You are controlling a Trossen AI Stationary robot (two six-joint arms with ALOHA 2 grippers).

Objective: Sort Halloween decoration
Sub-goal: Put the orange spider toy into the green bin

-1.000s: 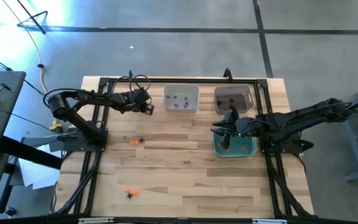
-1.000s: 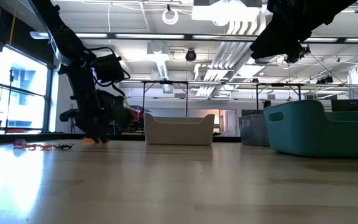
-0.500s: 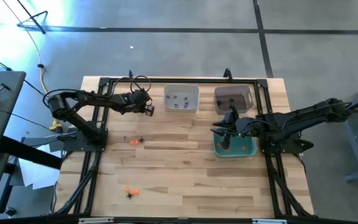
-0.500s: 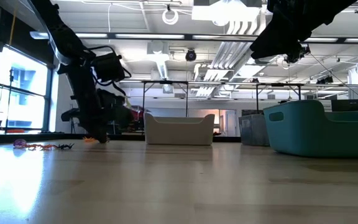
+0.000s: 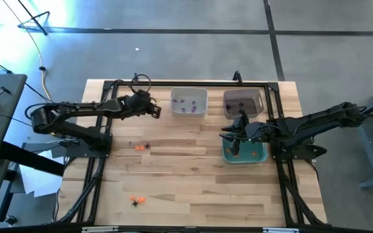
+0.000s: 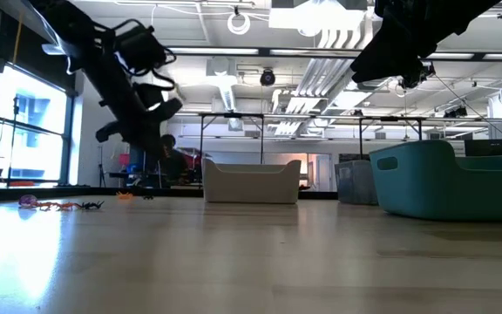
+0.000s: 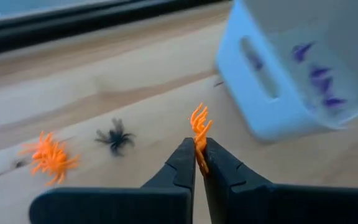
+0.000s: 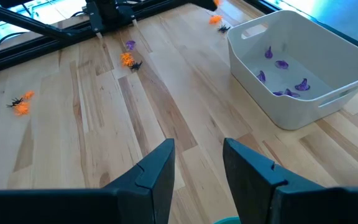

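My left gripper hangs above the table just left of the white bin, shut on a small orange trinket. Several purple trinkets lie in the white bin. On the wood below and behind my left gripper lie an orange trinket and a black spider. More orange and black trinkets lie at the table's left and near its front edge. My right gripper stands open over the left rim of the teal bin, touching nothing. My left gripper pinches the orange trinket's lower end between its two fingertips. The trinket's frilly upper part sticks out past the tips. It is lifted clear of the table.
A dark bin stands right of the white bin at the far edge. A black frame runs along the table's left, right and far sides. The middle of the table is bare wood.
My left gripper has risen from the table beside the white bin, and its arm has stretched out lower and longer from the left. My right arm has kept still.
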